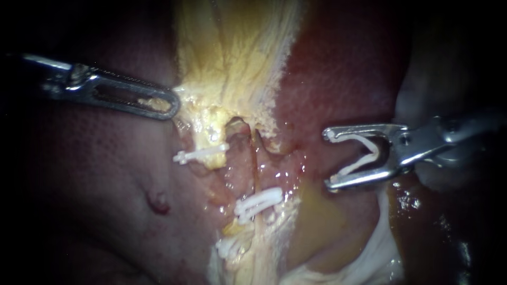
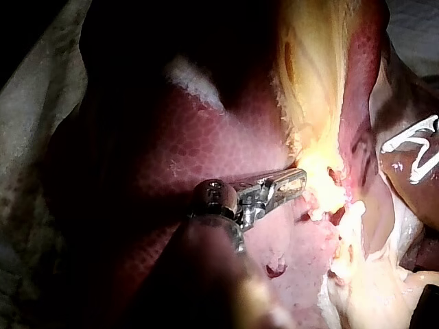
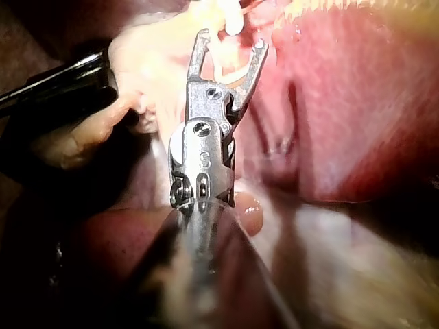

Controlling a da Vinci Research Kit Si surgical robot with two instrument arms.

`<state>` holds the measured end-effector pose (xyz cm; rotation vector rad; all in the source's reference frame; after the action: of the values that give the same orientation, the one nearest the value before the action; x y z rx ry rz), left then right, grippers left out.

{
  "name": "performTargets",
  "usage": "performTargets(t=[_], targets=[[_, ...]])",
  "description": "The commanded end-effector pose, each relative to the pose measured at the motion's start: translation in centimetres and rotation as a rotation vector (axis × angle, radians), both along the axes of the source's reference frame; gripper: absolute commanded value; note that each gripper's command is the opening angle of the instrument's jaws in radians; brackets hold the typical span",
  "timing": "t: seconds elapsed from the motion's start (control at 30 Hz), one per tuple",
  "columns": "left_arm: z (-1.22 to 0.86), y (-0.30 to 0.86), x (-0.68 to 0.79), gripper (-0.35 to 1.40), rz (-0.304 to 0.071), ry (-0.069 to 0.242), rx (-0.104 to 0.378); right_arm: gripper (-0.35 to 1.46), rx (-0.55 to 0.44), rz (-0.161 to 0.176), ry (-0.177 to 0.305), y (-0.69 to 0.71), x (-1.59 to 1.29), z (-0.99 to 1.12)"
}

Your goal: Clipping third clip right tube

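clip (image 1: 376, 153) rides, gripped both sides, in the spread jaws of my right instrument (image 1: 328, 159); the right tube (image 1: 255, 163) lies left of them, running near-to-far across their opening. left instrument (image 1: 171, 103) is clamped on yellow tissue (image 1: 232, 63).

Support: a pale, stained cloth (image 2: 31, 157), seen in the left wrist view only.
Where it shows: past the dark outer edge of the liver (image 2: 206, 151), and again as a greyish strip on the organ's far side.
Lying on it: the liver (image 1: 90, 169), dark red and mottled, its margin overlapping the cloth.
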<state>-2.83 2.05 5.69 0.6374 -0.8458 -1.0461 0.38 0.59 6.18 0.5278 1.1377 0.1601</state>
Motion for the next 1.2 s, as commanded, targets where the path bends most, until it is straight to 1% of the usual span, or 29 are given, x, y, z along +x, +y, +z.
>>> performTargets(t=[0.03,0.27,0.43,0.57,0.7,0.73,0.83,0.87,1.0,1.2], targets=[[0.0,0.0,0.0,-0.35,0.0,0.001,0.0,0.5,0.016,0.004,-0.003,-0.01,0.05,0.03],[-0.01,-0.01,-0.01,-0.35,-0.001,0.001,0.0,0.5,0.096,0.001,-0.005,-0.05,0.44,0.27],[-0.01,-0.01,-0.01,-0.35,-0.001,0.001,0.0,0.5,0.153,0.013,-0.018,-0.08,0.68,0.49],[-0.01,-0.01,-0.01,-0.35,-0.001,0.001,0.0,0.5,0.17,0.027,-0.028,-0.06,0.78,0.64],[-0.01,-0.01,-0.01,-0.35,-0.001,0.001,-0.001,0.5,0.198,0.032,-0.036,-0.03,0.85,0.73],[-0.01,-0.01,-0.01,-0.35,-0.001,0.001,-0.001,0.5,0.209,0.039,-0.037,-0.01,0.87,0.74],[-0.01,-0.01,-0.02,-0.35,-0.002,0.002,-0.001,0.5,0.242,0.051,-0.023,0.01,0.93,0.77],[-0.01,-0.02,-0.02,-0.35,-0.002,0.002,-0.001,0.5,0.26,0.062,-0.014,0.02,0.96,0.77],[0.0,-0.02,-0.02,-0.35,-0.002,0.002,-0.001,0.5,0.31,0.078,0.019,0.03,1.04,0.79],[0.01,-0.02,-0.02,-0.35,-0.002,0.002,-0.001,0.5,0.382,0.083,0.078,0.04,1.08,0.79]])
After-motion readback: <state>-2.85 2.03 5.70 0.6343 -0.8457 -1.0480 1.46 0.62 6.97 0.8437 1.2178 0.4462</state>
